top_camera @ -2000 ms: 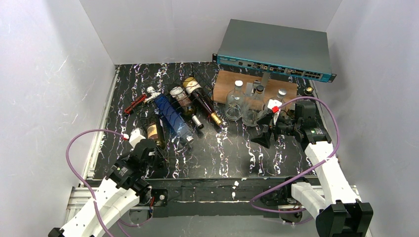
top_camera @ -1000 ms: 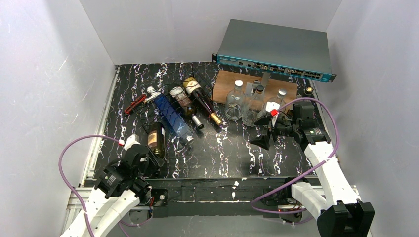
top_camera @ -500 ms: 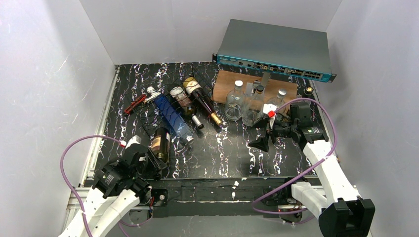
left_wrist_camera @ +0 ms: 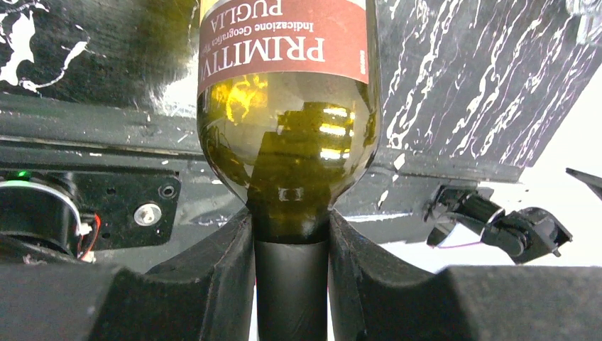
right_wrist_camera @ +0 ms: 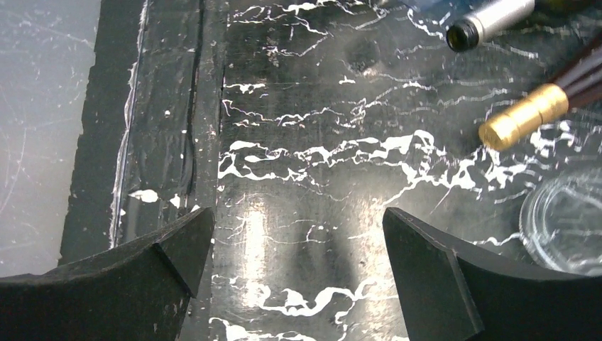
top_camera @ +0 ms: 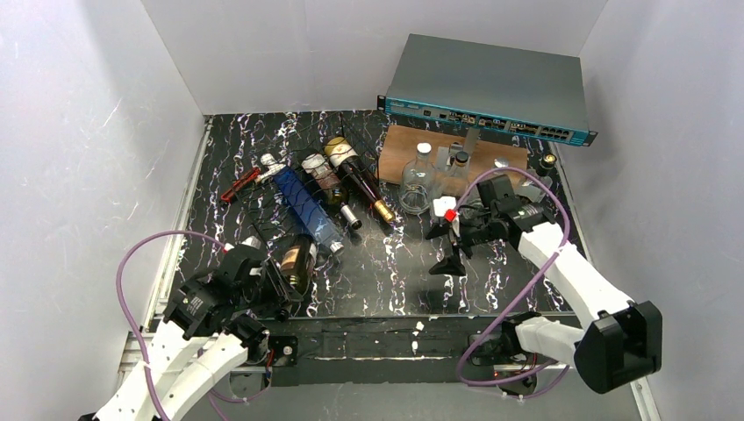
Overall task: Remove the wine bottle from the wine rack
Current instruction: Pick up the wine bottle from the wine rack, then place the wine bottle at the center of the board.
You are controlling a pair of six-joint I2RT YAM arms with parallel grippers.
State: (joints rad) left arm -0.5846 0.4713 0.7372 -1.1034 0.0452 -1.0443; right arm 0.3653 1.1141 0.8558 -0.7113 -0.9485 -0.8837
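The wine bottle (top_camera: 296, 257) is dark green with a red label (left_wrist_camera: 284, 35). It is tilted just in front of the near end of the wine rack (top_camera: 274, 221), a low black wire frame. My left gripper (top_camera: 274, 285) is shut on its neck, and in the left wrist view the neck (left_wrist_camera: 291, 284) sits tight between the fingers of the left gripper (left_wrist_camera: 291, 249). A blue bottle (top_camera: 303, 206) and two other bottles (top_camera: 326, 181) lie across the rack. My right gripper (top_camera: 443, 248) is open over bare tabletop at centre right, and nothing is between the fingers of the right gripper (right_wrist_camera: 298, 234).
A brown wooden board (top_camera: 397, 140) at the back right lies behind clear glass flasks (top_camera: 417, 180), under a grey network switch (top_camera: 487, 83). A red-handled tool (top_camera: 239, 185) lies left of the rack. A gold-capped neck (right_wrist_camera: 522, 117) and a silver-capped neck (right_wrist_camera: 490, 21) point toward the right gripper.
The left arm has drawn the bottle back from the rack toward the table's near edge and swung it rightward. The right arm has moved left from the flasks toward the table's middle.
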